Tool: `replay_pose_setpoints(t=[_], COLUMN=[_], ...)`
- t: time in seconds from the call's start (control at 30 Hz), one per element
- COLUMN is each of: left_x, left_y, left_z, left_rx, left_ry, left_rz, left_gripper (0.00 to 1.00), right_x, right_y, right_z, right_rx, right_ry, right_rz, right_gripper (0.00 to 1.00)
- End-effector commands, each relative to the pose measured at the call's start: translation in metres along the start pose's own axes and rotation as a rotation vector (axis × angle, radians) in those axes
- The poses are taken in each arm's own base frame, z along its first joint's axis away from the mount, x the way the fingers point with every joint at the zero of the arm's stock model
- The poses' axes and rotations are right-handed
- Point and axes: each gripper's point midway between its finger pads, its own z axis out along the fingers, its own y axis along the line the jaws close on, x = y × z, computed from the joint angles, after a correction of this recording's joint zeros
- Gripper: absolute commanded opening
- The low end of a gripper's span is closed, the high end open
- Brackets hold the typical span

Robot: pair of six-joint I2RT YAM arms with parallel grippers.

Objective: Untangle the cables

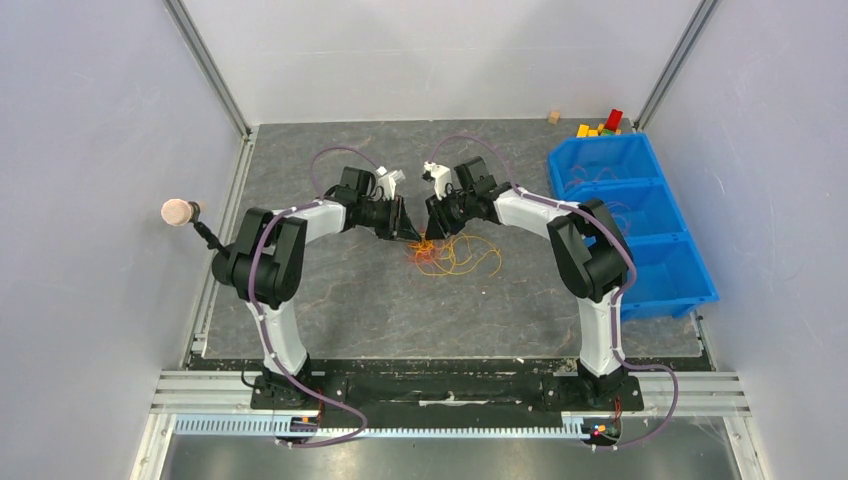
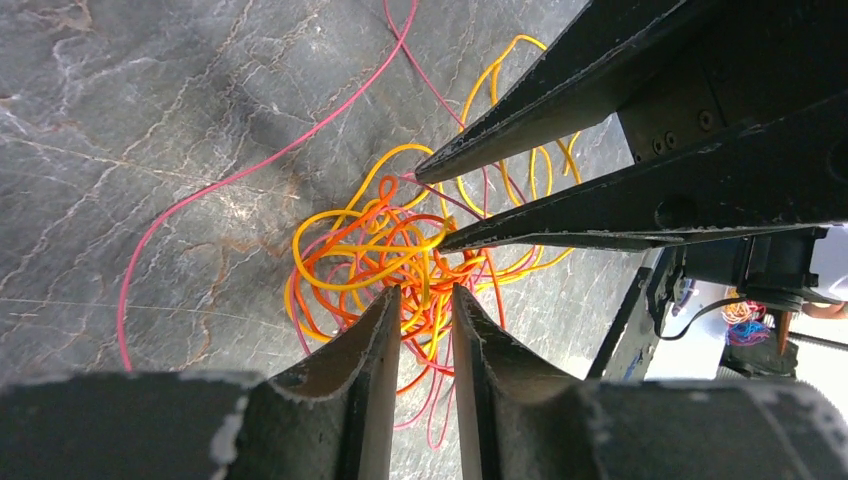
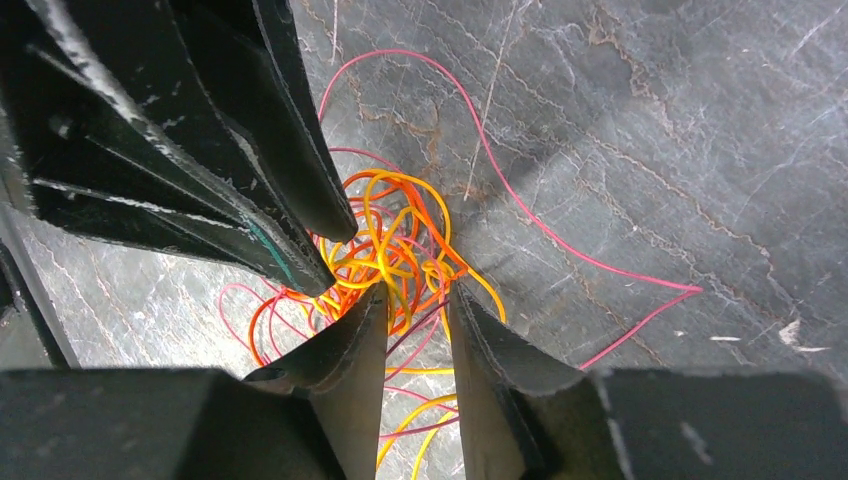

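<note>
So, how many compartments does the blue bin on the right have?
3, in a row along the table's right edge: far compartment, middle compartment, partly behind the right arm, near compartment.

No readable text, label, brand, number or sign showing in any view, neither on blue bins (image 1: pixel 630 215) nor surface (image 1: pixel 380 300).
</note>
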Motion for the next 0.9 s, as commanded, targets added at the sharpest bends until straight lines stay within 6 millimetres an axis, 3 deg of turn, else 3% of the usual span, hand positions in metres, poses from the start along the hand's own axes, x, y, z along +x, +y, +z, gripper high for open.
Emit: replay_pose_setpoints(t=[0.0,0.37,0.43,0.53,0.73,0.87], left_x=[-0.004,0.003,0.006,0.001,-0.011,-0.014], left_y=[-0.005,0.001,-0.002,-0.022,-0.062,-0.075], left_z=[0.005,0.024,0.023,0.007,-0.018,-0.026], left_rx=[0.053,0.124,0.142,0.19,0.282,0.299], left_ry=[-0.016,0.009,0.016,-0.009,-0.05,-0.055], left_rz=[-0.027,-0.103,-0.093,-0.007,0.139,0.192], left_gripper=[0.31,0.33,0.22,0.02,0.02,0.02], right_x=[0.0,0.004,0.001,-0.004,-0.003,-0.004], right_y=[-0.003,0.001,-0.002,-0.002,0.002,0.0], right_z=[0.007,0.007,0.006,0.004,0.01,0.013], right_rx=[-0.003,-0.016,-0.006,0.0,-0.013,0.002], right_ry=[-0.021,-0.035,-0.04,-0.057,-0.065,-0.077], right_rz=[-0.002,0.019,0.009,-0.018,-0.02,-0.007], right_gripper=[0.31,0.28,0.28,0.31,0.39,0.42])
